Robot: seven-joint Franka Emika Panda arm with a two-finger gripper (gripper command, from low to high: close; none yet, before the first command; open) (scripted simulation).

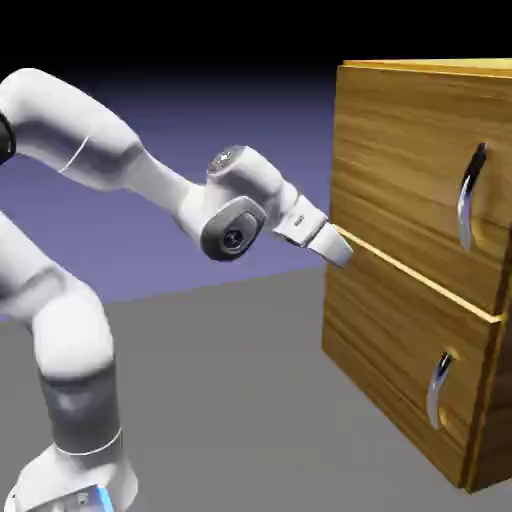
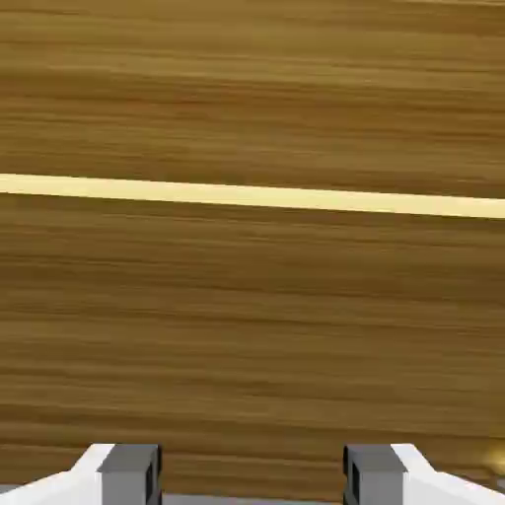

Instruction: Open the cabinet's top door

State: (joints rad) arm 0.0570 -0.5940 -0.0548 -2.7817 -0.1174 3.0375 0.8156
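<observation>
The cabinet (image 1: pixel 420 250) of golden-brown wood stands at the right of the exterior view. Its top door (image 1: pixel 405 150) is the larger upper panel and lies flush with the front, with a curved silver-and-black handle (image 1: pixel 470 195) near its right edge. My gripper (image 1: pixel 340 250) is close to the cabinet's left front edge, at the height of the pale seam (image 1: pixel 420 275) between the two panels and far left of the handle. In the hand view, wood grain fills the picture and the seam (image 2: pixel 252 195) crosses it. The gripper (image 2: pixel 252 478) is open, its fingertips (image 2: pixel 130 473) wide apart with nothing between them.
The shorter lower panel (image 1: pixel 395 345) carries its own silver handle (image 1: pixel 438 390). The grey table (image 1: pixel 230 400) runs from the robot's base to the cabinet. The arm rises from the lower left and reaches right.
</observation>
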